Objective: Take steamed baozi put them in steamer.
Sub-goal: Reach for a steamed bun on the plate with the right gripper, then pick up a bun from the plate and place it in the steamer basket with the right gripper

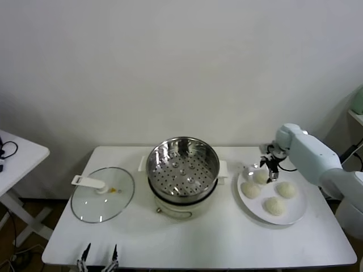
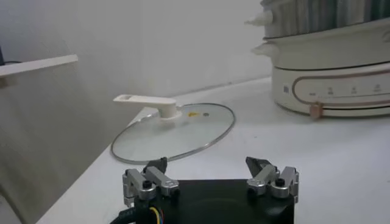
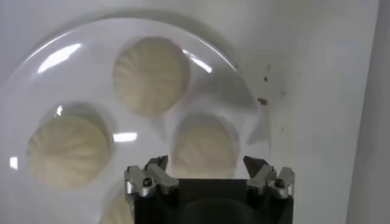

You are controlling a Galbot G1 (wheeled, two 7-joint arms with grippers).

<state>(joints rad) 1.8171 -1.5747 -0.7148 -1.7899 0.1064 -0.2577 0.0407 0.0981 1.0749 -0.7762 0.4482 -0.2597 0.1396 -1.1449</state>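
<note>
Baozi (image 1: 270, 194), all four of them, are sitting on the white plate (image 1: 298, 214) to the right of the steamer (image 1: 183, 164), which has nothing in it. My right gripper (image 1: 271, 169) hangs spread open just over the bun at the back of the plate, straddling it. These look soft, light and squishy, so I'd pinch low on the sides and go gentle or the dome dents. My left gripper (image 1: 99, 263) is parked open at the table's (image 1: 227, 243) front edge near the glass lid (image 1: 102, 194).
</note>
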